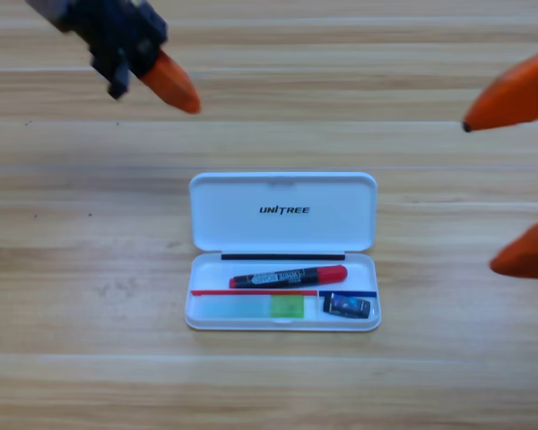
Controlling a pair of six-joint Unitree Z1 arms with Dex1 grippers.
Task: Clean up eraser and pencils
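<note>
The white case (282,215) lies open in the middle of the table, lid folded back. Inside its tray the red marker with a black label (289,276) lies lengthwise in the upper compartment. The eraser (348,306), small and dark, sits in the lower right compartment. My left gripper (166,81) hangs at the upper left, well away from the case, with only one orange jaw showing. My right gripper (513,188) is at the right edge, partly cut off, open with its two orange jaws far apart and nothing between them.
A pale blue and green insert (253,307) fills the lower left compartment of the case. The wooden table (90,358) surrounds the case on all sides.
</note>
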